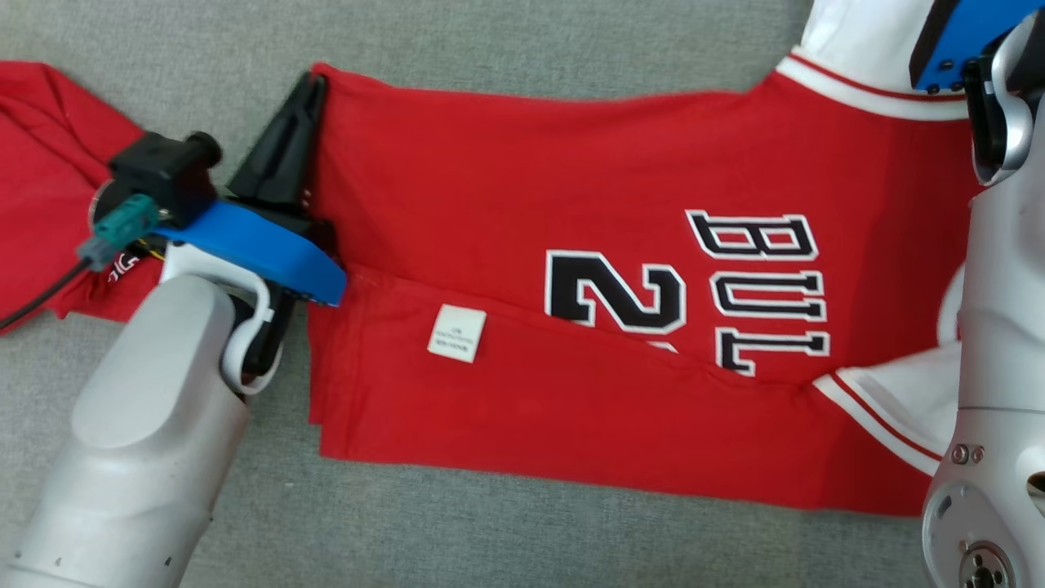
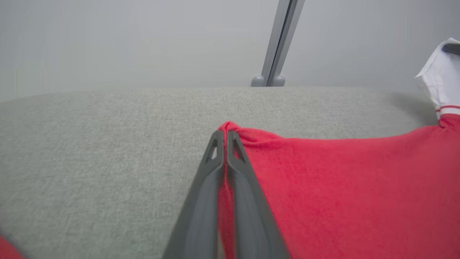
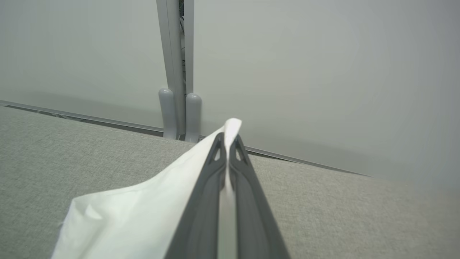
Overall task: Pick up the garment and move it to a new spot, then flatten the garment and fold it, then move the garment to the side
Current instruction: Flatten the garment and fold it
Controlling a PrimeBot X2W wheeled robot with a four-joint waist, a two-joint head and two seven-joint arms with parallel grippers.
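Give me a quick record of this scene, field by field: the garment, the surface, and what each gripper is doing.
Garment: red fabric jersey with black lettering, lying partly folded lengthwise
Surface: grey woven cloth
Left gripper: shut on jersey's red corner
Right gripper: shut on jersey's white sleeve
Label: small white tag, showing on folded flap

- Left forearm [image 1: 147,425]: pale grey rounded shell, white ring at the wrist.
- Left wrist plate [image 1: 261,253] blue; black camera block [image 1: 163,167], teal plug [image 1: 122,224], dark cable [image 1: 41,298].
- Left gripper [image 2: 225,133], right gripper [image 3: 227,138]: long dark-grey tapering fingers, triangular cut-outs near the tips.
- Right arm [image 1: 1000,327]: pale grey; blue cover [image 1: 955,37] with dark screws.
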